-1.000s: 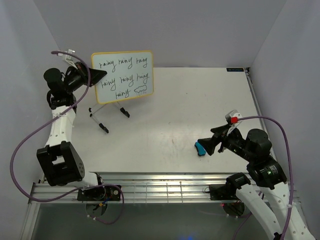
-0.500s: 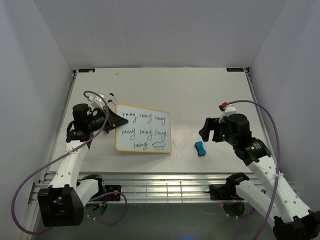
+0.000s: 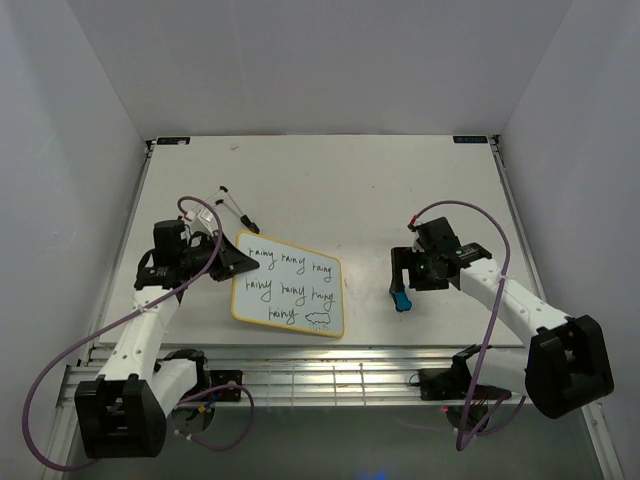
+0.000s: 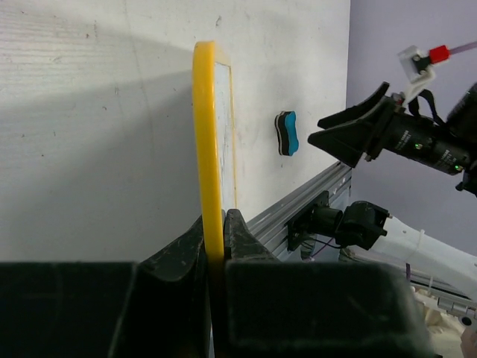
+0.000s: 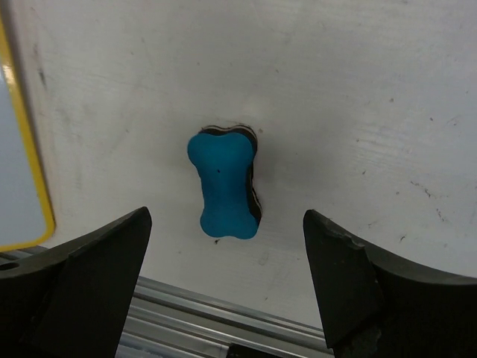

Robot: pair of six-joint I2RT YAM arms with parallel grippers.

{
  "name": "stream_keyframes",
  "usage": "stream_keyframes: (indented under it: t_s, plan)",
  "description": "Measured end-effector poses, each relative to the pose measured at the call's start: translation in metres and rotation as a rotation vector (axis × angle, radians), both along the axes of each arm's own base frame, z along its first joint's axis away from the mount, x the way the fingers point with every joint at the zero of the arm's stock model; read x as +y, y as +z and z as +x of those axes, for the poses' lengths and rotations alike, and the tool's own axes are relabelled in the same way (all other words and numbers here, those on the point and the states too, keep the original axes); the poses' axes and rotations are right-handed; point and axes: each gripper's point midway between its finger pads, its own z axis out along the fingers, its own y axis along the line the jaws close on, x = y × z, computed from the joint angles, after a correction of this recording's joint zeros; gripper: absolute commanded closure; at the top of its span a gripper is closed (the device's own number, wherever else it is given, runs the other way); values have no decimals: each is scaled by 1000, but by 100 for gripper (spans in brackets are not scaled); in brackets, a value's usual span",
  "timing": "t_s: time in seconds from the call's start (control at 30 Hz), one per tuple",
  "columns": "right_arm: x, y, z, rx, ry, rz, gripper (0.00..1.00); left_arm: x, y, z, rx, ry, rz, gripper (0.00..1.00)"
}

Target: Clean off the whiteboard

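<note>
The whiteboard (image 3: 290, 288), white with a yellow rim and black handwritten words, is held up over the table's front, left of centre. My left gripper (image 3: 236, 262) is shut on its left edge; in the left wrist view the yellow rim (image 4: 208, 142) runs edge-on between my fingers. The blue eraser (image 3: 401, 299) lies on the table right of the board. It also shows in the left wrist view (image 4: 287, 133). My right gripper (image 3: 402, 284) is open and hovers just above the eraser (image 5: 222, 183), which sits between and beyond my spread fingers.
The board's folding stand with black-tipped legs (image 3: 233, 206) lies on the table behind the board. A metal rail (image 3: 320, 358) runs along the table's front edge. Pale grey walls close in the left, back and right sides.
The left arm has brought the whiteboard down from higher in the air towards the table front. The right gripper has moved in over the eraser.
</note>
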Motion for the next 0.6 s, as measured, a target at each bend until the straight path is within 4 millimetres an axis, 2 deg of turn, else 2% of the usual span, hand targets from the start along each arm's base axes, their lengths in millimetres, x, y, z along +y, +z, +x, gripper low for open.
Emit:
stream_keyframes:
  t_s: [0.1,0.27,0.37,0.5,0.6]
  plan:
    - [-7,-19,-11,77,9,-50,19,-7,-2,-4,11,-35,-6,100]
    - [-2,-26,-17,95,60,-56,21,-13,-7,-10,42,-72,-15,100]
    - [1,-33,-17,107,86,-69,30,-14,-7,-10,39,-78,-14,100]
    - [0,-44,-19,126,91,-95,35,-14,-7,-11,37,-77,-13,100]
    - [-3,-47,-15,112,84,-124,49,-14,-8,-12,39,-77,-14,100]
